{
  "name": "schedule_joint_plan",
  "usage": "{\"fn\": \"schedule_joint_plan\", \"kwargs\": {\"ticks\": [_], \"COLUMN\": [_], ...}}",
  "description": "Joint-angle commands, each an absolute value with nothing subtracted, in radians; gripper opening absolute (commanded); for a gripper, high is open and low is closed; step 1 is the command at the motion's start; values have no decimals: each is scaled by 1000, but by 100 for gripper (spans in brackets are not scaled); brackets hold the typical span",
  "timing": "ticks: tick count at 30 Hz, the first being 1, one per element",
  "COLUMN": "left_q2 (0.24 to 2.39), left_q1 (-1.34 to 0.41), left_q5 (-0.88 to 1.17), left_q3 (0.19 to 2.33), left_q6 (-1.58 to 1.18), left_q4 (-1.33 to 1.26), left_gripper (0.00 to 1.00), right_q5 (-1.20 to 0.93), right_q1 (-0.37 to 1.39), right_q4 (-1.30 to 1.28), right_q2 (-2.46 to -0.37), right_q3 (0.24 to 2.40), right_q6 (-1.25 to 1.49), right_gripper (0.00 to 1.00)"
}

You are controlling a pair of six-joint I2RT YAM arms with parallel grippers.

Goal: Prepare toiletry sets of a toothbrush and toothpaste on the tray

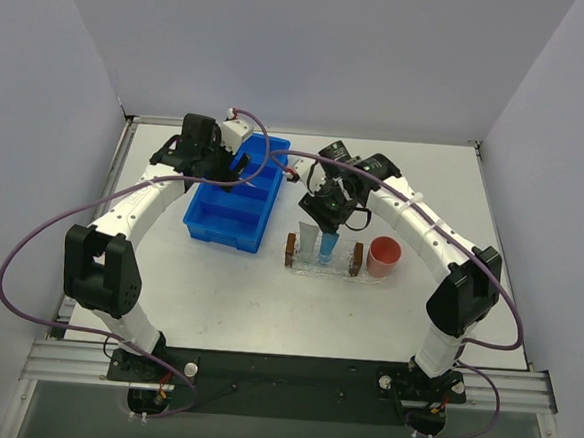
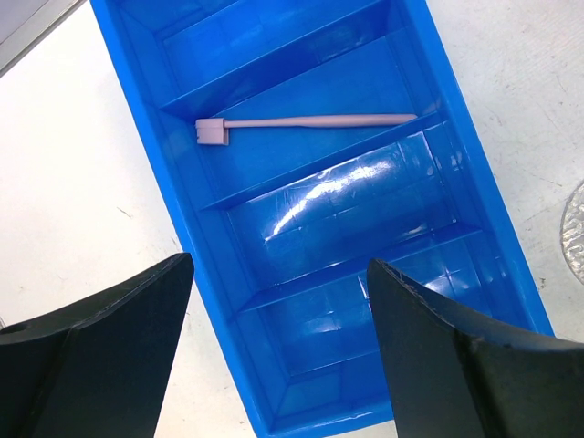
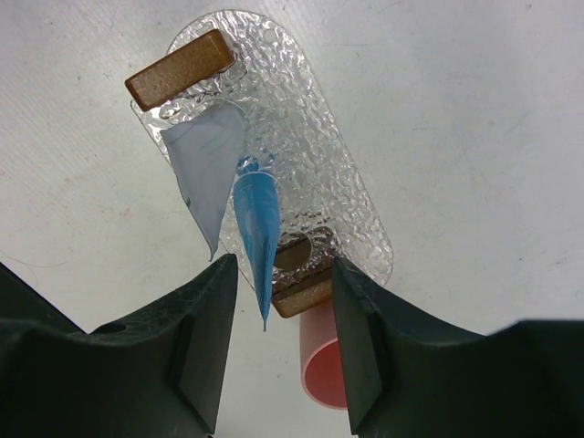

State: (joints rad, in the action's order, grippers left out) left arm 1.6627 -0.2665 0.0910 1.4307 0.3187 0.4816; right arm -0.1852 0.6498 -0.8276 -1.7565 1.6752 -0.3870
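The clear glittery tray [image 1: 336,271] [image 3: 347,182] lies right of centre, a brown block at each short end. Two toothpaste tubes stand upright on it side by side: a pale grey-blue one [image 1: 307,241] [image 3: 208,169] and a brighter blue one [image 1: 328,247] [image 3: 258,224]. My right gripper [image 1: 326,209] [image 3: 283,274] hovers just above them, open; the blue tube's top edge sits near the left finger, untouched. The pink-lilac toothbrush [image 2: 310,121] lies in a middle compartment of the blue bin [image 2: 365,210]. My left gripper [image 1: 225,169] [image 2: 281,274] hangs wide open and empty over that bin.
The blue compartmented bin [image 1: 234,213] stands left of the tray, its long side running front to back. A round pink cup [image 1: 384,257] [image 3: 321,365] sits right beside the tray's right brown block [image 1: 355,261]. White walls enclose the table on three sides.
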Motion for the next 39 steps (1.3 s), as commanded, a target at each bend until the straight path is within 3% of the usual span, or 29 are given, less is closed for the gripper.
{"fn": "schedule_joint_plan", "kwargs": {"ticks": [1, 13, 28, 39], "left_q2": [1631, 1701, 1925, 2086], "left_q1": [-258, -256, -241, -224], "left_q5": [115, 133, 167, 293], "left_q3": [1460, 1519, 1704, 1859], "left_q6": [322, 370, 580, 775], "left_q4": [453, 457, 521, 626], "left_gripper": [88, 88, 88, 86], "right_q5": [-160, -137, -166, -183], "right_q1": [658, 649, 551, 529], "right_q4": [-907, -937, -874, -871], "right_q2": [-1683, -1612, -1703, -1730], "right_q3": [1724, 1787, 1951, 1945], "right_q6": [-399, -380, -304, -299], "right_gripper": [42, 46, 46, 44]}}
